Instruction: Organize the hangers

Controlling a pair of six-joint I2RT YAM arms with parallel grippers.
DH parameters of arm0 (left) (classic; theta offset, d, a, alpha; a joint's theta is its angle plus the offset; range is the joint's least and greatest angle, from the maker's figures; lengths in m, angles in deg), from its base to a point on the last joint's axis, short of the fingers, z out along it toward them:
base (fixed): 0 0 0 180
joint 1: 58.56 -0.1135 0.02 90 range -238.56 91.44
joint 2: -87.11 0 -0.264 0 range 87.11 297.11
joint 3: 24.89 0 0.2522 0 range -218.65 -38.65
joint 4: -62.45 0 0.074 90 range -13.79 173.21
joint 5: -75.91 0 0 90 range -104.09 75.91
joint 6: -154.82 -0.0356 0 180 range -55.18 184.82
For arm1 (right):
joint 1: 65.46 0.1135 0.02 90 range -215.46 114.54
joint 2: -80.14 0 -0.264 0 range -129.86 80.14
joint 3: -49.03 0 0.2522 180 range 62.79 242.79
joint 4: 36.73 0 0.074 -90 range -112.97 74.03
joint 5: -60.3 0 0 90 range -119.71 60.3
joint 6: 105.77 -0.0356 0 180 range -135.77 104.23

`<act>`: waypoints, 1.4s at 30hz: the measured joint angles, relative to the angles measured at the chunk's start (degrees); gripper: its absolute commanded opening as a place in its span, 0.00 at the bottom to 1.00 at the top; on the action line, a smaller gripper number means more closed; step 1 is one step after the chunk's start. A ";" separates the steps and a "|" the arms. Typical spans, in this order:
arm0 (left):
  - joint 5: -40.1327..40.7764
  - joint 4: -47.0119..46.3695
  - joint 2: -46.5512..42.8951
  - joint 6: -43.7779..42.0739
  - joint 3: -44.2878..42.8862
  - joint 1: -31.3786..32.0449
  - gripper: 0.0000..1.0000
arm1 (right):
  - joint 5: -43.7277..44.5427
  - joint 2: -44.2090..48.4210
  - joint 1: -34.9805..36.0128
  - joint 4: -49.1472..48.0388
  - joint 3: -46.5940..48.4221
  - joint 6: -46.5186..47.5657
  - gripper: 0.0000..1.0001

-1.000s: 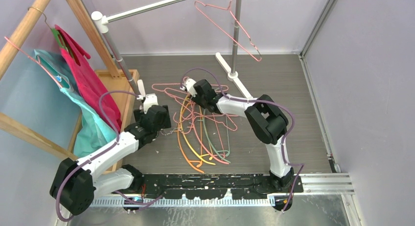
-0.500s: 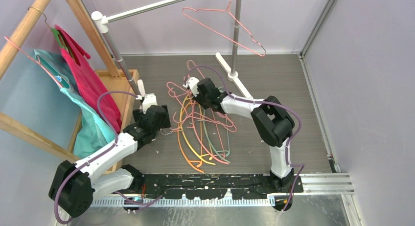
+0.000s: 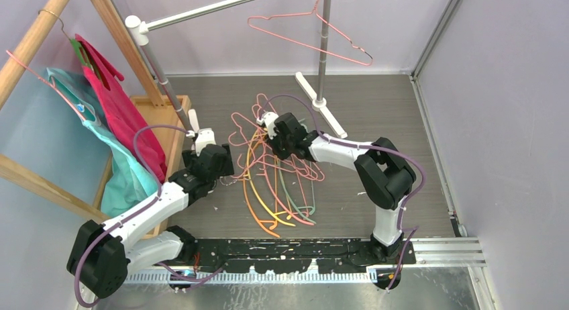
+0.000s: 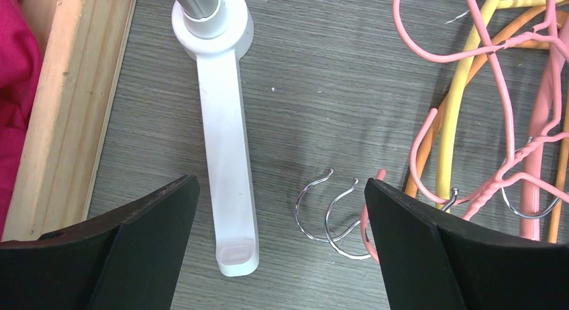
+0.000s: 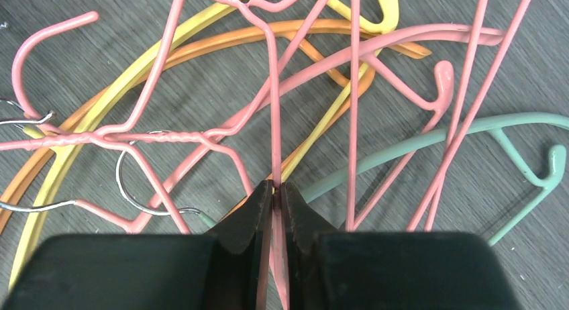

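Observation:
Several bare hangers [image 3: 275, 182], pink wire, orange, yellow and pale green, lie tangled on the floor between the arms. My right gripper [image 3: 270, 125] is shut on a pink wire hanger [image 5: 274, 122] at the pile's far end, with the wire pinched between its fingertips [image 5: 258, 202]. Under it lie a yellow hanger [image 5: 134, 75], an orange one [image 5: 221, 38] and a green one [image 5: 429, 139]. Another pink hanger [image 3: 315, 35] hangs from the metal rail. My left gripper [image 4: 282, 209] is open over the floor, left of two silver hooks [image 4: 329, 213], holding nothing.
A wooden rack at the left carries a magenta garment [image 3: 114, 102] and a teal one [image 3: 127, 169] over a wooden base [image 3: 168, 115]. The rail's pole [image 3: 324, 48] stands on a white foot [image 3: 319, 102]. A second white foot [image 4: 225, 142] lies between my left fingers. Pale lavender walls close in on the back and right.
My right gripper closed on the pink wire hanger and moved toward my base. The hanger on the rail swung round. The left arm stayed put.

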State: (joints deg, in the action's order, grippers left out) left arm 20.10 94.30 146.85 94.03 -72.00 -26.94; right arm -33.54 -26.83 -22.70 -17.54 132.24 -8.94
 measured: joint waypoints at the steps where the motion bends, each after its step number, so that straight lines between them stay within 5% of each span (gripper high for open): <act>1: 0.00 0.00 0.00 0.00 0.00 -0.02 0.98 | 0.26 0.00 0.17 0.17 -0.11 -0.28 0.25; 4: -0.02 0.00 0.00 0.00 0.00 -0.04 0.98 | 1.20 -0.02 0.55 0.17 -0.11 -0.70 0.32; 14: -0.02 0.00 0.00 0.00 0.00 -0.04 0.98 | 5.14 -2.12 0.66 -0.70 -0.11 -0.72 0.33; 22: 0.00 0.00 0.00 0.00 0.00 -0.04 0.98 | 6.64 -3.02 0.79 -2.38 -0.15 -0.90 0.02; 33: -0.02 0.00 0.00 0.11 0.17 -0.04 0.98 | 8.72 5.49 0.79 -3.43 -2.89 -6.08 0.01; 42: -0.04 -0.11 0.00 0.20 0.74 -0.04 0.98 | 3.02 8.50 -0.17 -5.77 7.87 -15.23 0.01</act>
State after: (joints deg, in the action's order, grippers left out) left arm 20.06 94.19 146.85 94.23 -71.25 -26.98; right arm -30.52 -18.33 -22.87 -23.31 140.11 -24.17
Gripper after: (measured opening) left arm 0.979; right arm 0.074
